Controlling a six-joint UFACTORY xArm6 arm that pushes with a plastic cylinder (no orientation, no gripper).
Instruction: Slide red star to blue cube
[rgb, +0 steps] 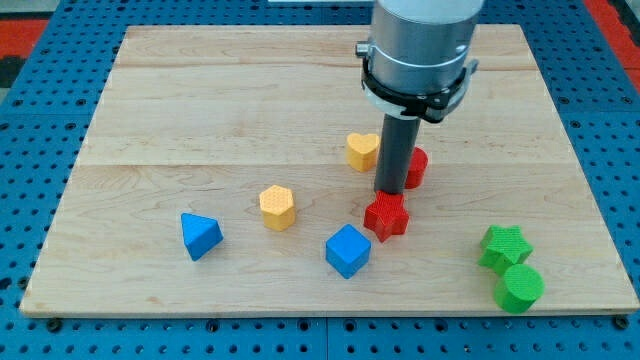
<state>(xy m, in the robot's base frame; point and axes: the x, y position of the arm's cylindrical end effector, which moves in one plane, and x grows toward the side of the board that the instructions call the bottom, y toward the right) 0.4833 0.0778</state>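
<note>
Red star (386, 216): just right of and above blue cube (347, 250), apart. My tip (389, 192): at the star's top edge; a bare rod with no fingers.

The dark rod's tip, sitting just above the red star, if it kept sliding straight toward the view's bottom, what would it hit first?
My tip sits at the upper edge of the red star-shaped block, so that block comes first. The blue cube lies beyond it, down and to the view's left, though exact contact is hard to judge from one view.

Two red blocks, a star (386, 215) and one half-hidden, perhaps round (416, 167); two yellow (362, 150) (277, 207); two blue (347, 250) (200, 235); two green (503, 246) (520, 288).
</note>
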